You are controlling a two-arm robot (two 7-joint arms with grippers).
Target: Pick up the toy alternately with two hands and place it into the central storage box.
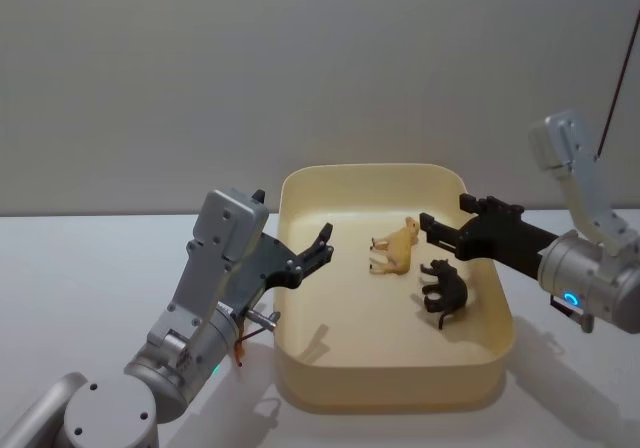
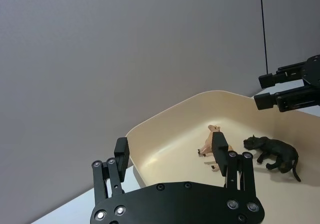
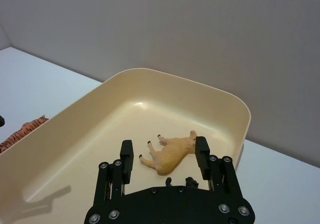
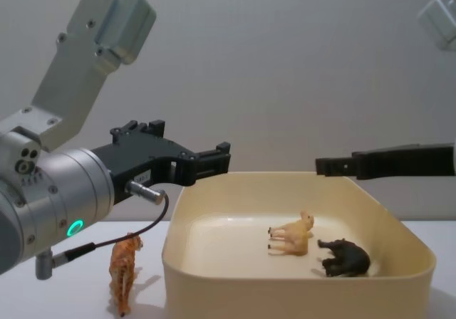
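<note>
The striped tiger toy (image 4: 125, 269) stands on the desk (image 4: 71, 301) just outside the left wall of the storage box (image 1: 380, 393). That is the chest view; in the head view the left arm (image 1: 190, 338) crosses it. The left gripper (image 1: 322, 246) hangs wide open and empty over the left rim. The tan toy (image 1: 392, 250) and black toy (image 1: 443, 293) lie inside, right of centre, with open floor to their left. The right gripper (image 1: 428, 230) hangs spread and empty above them.

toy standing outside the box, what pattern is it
The toy is orange with dark tiger stripes, clearest in the chest view.
</note>
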